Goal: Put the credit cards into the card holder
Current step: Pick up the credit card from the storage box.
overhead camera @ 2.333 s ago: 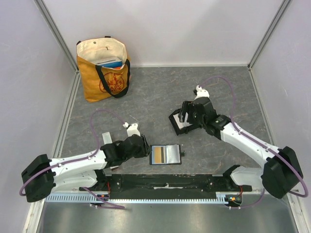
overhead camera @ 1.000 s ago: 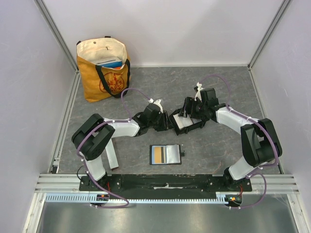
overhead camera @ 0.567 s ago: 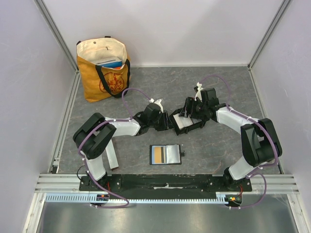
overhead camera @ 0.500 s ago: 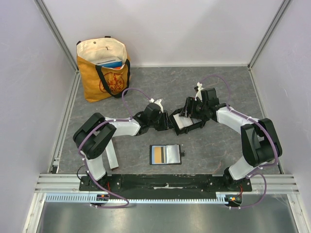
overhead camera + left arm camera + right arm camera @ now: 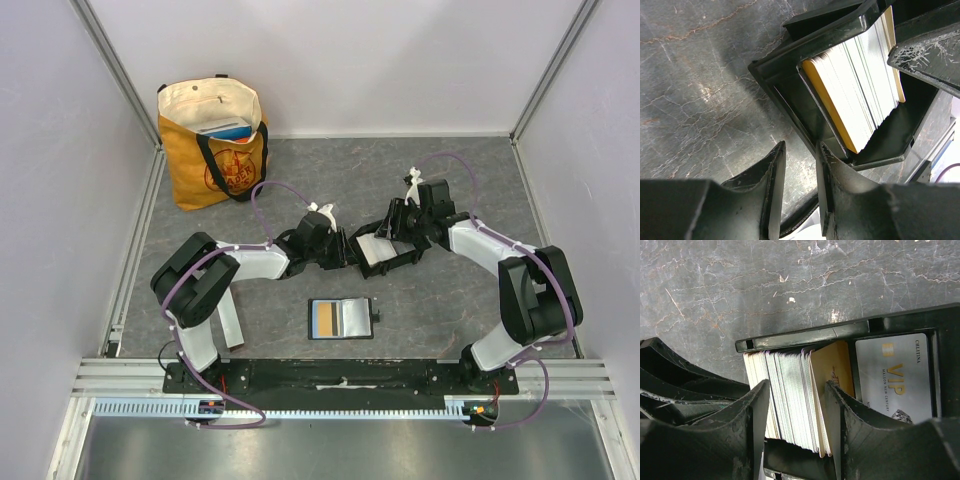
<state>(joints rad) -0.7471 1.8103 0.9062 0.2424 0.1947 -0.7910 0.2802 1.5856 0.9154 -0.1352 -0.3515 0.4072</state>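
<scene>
A tall stack of credit cards [image 5: 790, 390] stands on edge in a black card box [image 5: 385, 262], with an orange-gold card at its right end. A grey VIP card [image 5: 895, 375] lies flat in the box's other compartment. My right gripper [image 5: 797, 385] [image 5: 392, 228] is open, one finger on each side of the stack. My left gripper [image 5: 800, 145] [image 5: 345, 252] is at the box's left side, its jaws slightly open at the box rim [image 5: 775, 75]. The card holder [image 5: 372, 318] lies nearer the arm bases, holding an orange-gold card [image 5: 324, 319] and a grey card [image 5: 354, 318].
An orange and cream tote bag [image 5: 215, 150] stands in the far left corner. White walls with metal posts close off the grey stone-patterned table. The arms' base rail runs along the near edge.
My right gripper's jaws have narrowed around the card stack, and the gripper has shifted slightly to the right. The left gripper has moved across to the box.
</scene>
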